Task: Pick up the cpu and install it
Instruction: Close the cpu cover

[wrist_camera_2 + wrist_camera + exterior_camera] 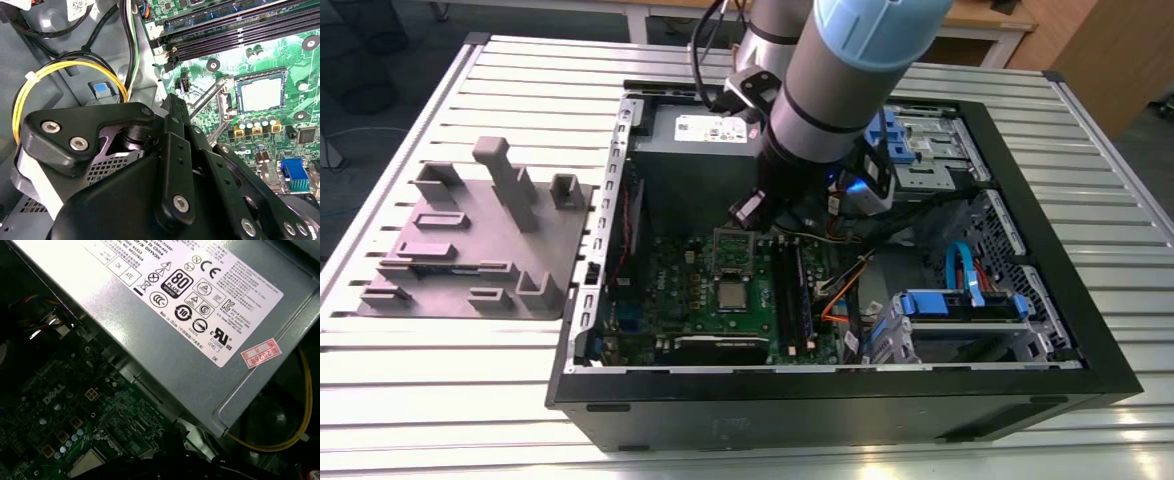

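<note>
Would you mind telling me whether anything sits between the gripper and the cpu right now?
Only the socket's open frame does. The cpu lies in its socket on the green board with its top bare and the socket's metal frame swung open beside it. In the second wrist view, the gripper is off to one side, with the open frame between them.

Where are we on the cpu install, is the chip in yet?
Looks mostly done: the cpu already lies in its socket on the motherboard, also seen in the second wrist view. The socket's retention frame stands open, so latching seems left. The gripper sits above the board near that frame, apart from the chip.
</note>
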Motion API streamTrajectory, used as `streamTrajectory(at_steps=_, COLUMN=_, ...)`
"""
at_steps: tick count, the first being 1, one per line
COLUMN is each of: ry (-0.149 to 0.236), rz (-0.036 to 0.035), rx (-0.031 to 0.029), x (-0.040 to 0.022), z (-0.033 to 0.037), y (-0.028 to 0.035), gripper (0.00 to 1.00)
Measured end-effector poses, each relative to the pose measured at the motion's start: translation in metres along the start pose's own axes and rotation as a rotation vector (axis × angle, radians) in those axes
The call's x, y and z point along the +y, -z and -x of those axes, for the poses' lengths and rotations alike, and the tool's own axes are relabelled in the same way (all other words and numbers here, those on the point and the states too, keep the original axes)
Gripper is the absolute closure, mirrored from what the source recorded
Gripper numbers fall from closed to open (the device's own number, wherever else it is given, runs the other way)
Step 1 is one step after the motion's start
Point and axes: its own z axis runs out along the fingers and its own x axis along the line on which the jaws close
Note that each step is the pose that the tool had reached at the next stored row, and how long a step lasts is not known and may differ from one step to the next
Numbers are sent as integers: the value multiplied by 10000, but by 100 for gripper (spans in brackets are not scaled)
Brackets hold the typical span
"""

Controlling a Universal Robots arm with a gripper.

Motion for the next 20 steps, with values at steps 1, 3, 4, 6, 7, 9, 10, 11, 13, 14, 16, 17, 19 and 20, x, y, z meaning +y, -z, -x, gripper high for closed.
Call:
streamTrajectory(at_steps=1, ry=25, rz=1, rx=6, x=1, z=0, y=4, gripper=89)
streamTrajectory(at_steps=3, ry=77, rz=2, rx=19, x=2, z=0, y=11, gripper=89)
streamTrajectory(at_steps=4, ry=109, rz=3, rx=25, x=3, z=0, y=13, gripper=89)
streamTrajectory(at_steps=6, ry=186, rz=6, rx=41, x=4, z=1, y=18, gripper=89)
streamTrajectory(at_steps=7, ry=228, rz=7, rx=51, x=4, z=1, y=21, gripper=89)
streamTrajectory(at_steps=9, ry=306, rz=10, rx=69, x=5, z=1, y=25, gripper=89)
streamTrajectory(at_steps=10, ry=341, rz=10, rx=78, x=6, z=0, y=28, gripper=89)
streamTrajectory(at_steps=11, ry=374, rz=11, rx=86, x=7, z=1, y=32, gripper=89)
streamTrajectory(at_steps=13, ry=450, rz=15, rx=100, x=8, z=1, y=35, gripper=89)
streamTrajectory(at_steps=14, ry=488, rz=16, rx=109, x=8, z=1, y=37, gripper=89)
streamTrajectory(at_steps=16, ry=562, rz=18, rx=126, x=10, z=1, y=43, gripper=89)
streamTrajectory(at_steps=17, ry=597, rz=19, rx=134, x=10, z=1, y=46, gripper=89)
streamTrajectory(at_steps=19, ry=666, rz=22, rx=149, x=12, z=1, y=51, gripper=89)
streamTrajectory(at_steps=20, ry=698, rz=23, rx=156, x=12, z=1, y=54, gripper=89)
